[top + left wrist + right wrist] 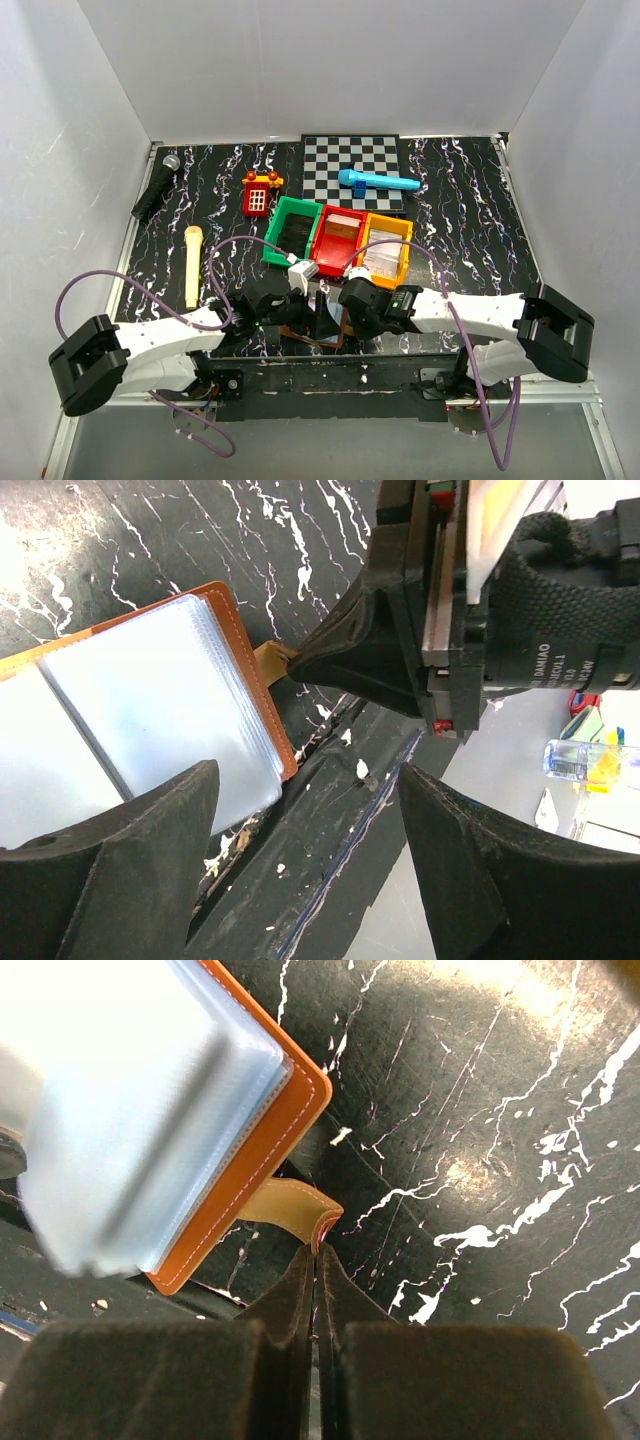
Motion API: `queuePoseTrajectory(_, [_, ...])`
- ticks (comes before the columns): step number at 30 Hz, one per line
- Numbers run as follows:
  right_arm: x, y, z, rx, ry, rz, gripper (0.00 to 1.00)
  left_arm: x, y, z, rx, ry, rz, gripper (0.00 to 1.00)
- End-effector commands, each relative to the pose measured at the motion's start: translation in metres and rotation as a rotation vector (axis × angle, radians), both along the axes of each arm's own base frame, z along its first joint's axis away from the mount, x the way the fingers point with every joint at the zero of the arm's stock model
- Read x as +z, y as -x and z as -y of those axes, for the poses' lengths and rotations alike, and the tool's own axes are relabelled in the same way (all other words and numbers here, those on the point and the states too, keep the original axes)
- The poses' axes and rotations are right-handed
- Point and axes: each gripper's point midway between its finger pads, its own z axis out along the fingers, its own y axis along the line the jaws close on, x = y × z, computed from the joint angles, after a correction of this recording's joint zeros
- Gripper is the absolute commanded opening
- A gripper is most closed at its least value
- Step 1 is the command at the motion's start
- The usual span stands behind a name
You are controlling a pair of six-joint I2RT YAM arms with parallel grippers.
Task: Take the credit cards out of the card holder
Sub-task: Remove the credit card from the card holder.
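The card holder (150,700) lies open near the table's front edge, brown leather outside and pale blue glossy sleeves facing up. It also shows in the right wrist view (160,1100), and from above it is mostly covered between the two wrists (322,325). The credit cards are hidden; I cannot make any out in the sleeves. My right gripper (318,1252) is shut on the holder's tan strap (290,1210), and it shows in the left wrist view too (300,665). My left gripper (308,775) stands open above the holder, with nothing between its fingers.
Green (292,228), red (338,238) and orange (385,250) bins stand in a row behind the grippers. Farther back lie a checkerboard (350,165) with a blue toy microphone (378,182) and a red toy (260,195). A black microphone (157,187) and a yellow one (193,265) lie left.
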Motion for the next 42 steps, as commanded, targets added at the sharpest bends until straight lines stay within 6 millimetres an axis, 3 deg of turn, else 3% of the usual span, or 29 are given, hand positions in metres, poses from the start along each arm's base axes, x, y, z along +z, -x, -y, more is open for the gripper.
queuePoseTrajectory(1, [-0.006, 0.004, 0.004, -0.024, -0.025, -0.030, 0.01, 0.018, -0.004, 0.012, -0.024, 0.041, 0.039, 0.71])
queuePoseTrajectory(12, [-0.007, 0.004, 0.008, -0.056, -0.086, -0.053, 0.01, 0.018, -0.011, 0.003, 0.043, 0.029, 0.060, 0.72])
queuePoseTrajectory(25, [0.011, 0.008, -0.012, -0.056, -0.273, -0.078, 0.01, -0.018, -0.036, -0.047, 0.215, -0.223, 0.154, 0.73])
queuePoseTrajectory(34, [0.016, 0.008, -0.011, -0.061, -0.276, -0.076, 0.01, -0.033, -0.039, -0.048, 0.214, -0.383, 0.184, 0.68])
queuePoseTrajectory(42, [0.014, 0.007, -0.011, -0.059, -0.264, -0.081, 0.01, -0.020, -0.035, -0.041, 0.225, -0.412, 0.247, 0.68])
